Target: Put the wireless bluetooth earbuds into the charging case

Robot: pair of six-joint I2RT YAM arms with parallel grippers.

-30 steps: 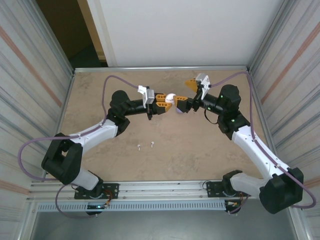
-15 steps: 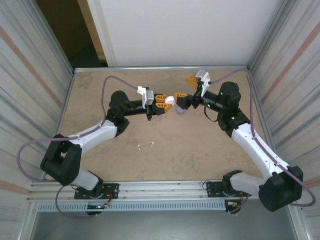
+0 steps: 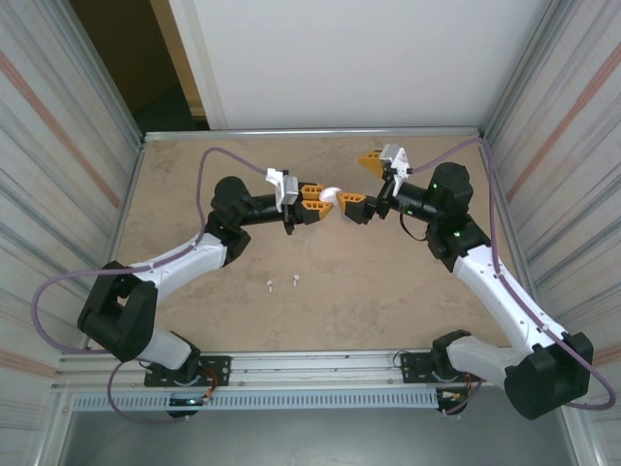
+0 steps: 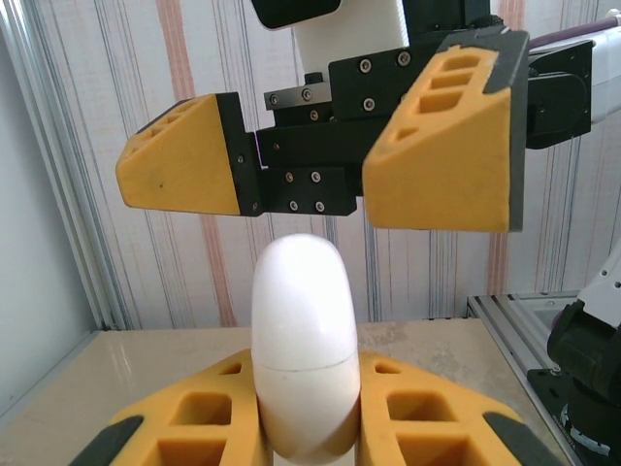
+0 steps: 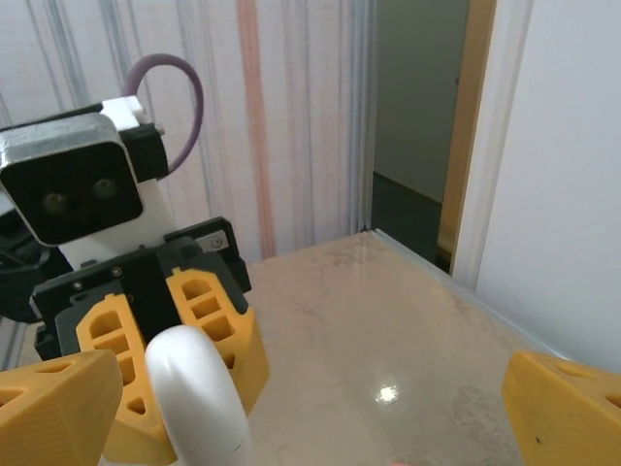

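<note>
the left gripper [image 3: 322, 199] is clamped on a smooth white case [image 4: 303, 340], held up above the table [image 3: 388, 291], a thin seam line across its body. the right gripper [image 3: 360, 182] faces it close by, fingers spread wide. two white earbuds [image 3: 294, 281] lie on the table nearer the arm bases, well apart from the case.

The case [image 4: 302, 330] runs off the lower edge, and the earbuds [image 3: 294, 282] below centre are too small to tell colour.
</note>
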